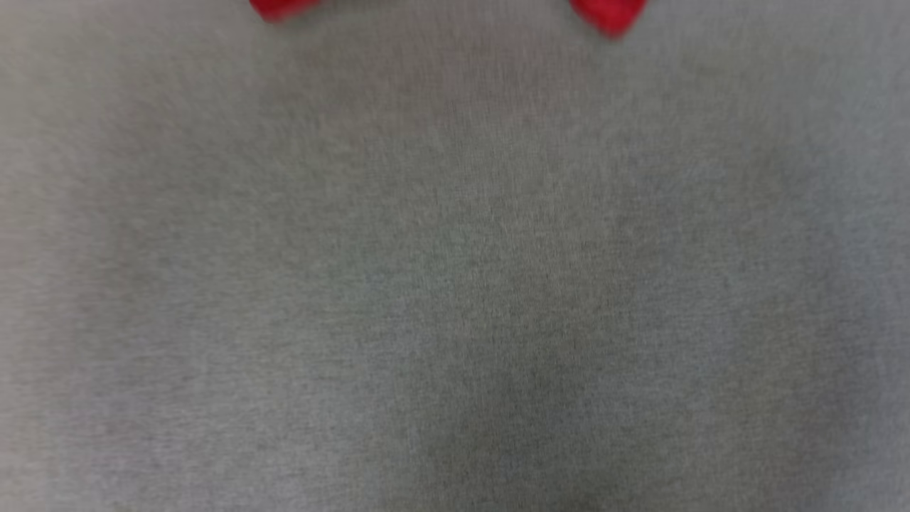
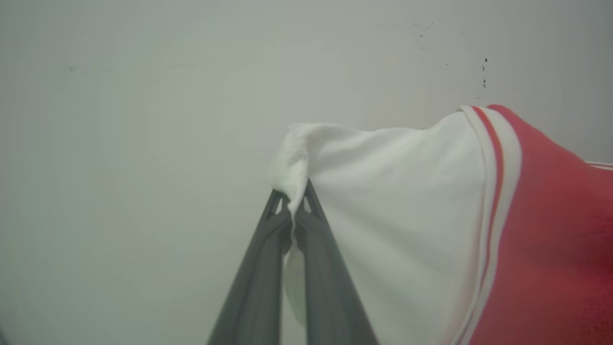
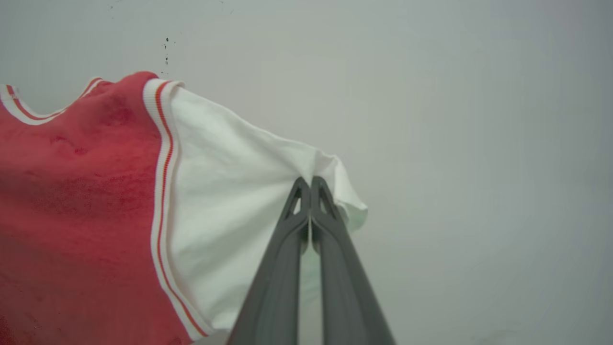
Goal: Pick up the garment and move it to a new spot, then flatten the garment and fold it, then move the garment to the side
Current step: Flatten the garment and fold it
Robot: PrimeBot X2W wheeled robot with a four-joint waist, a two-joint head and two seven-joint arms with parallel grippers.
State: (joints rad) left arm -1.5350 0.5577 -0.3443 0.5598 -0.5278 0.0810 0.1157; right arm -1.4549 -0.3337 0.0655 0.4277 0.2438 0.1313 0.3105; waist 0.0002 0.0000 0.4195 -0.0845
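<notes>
The garment (image 2: 412, 225) is a red jersey with white short sleeves and red-white striped seams, held up off the surface. My left gripper (image 2: 293, 197) is shut on the edge of one white sleeve. My right gripper (image 3: 310, 184) is shut on the edge of the other white sleeve of the garment (image 3: 225, 201). The red body hangs between the two arms. In the head view two red corners of the garment (image 1: 610, 14) dip in at the top edge, blurred. The lettering is hidden.
A grey cloth-covered surface (image 1: 455, 284) spreads below in the head view. Behind the garment in both wrist views stands a pale wall (image 2: 143, 120) with a few small dark specks (image 2: 484, 72).
</notes>
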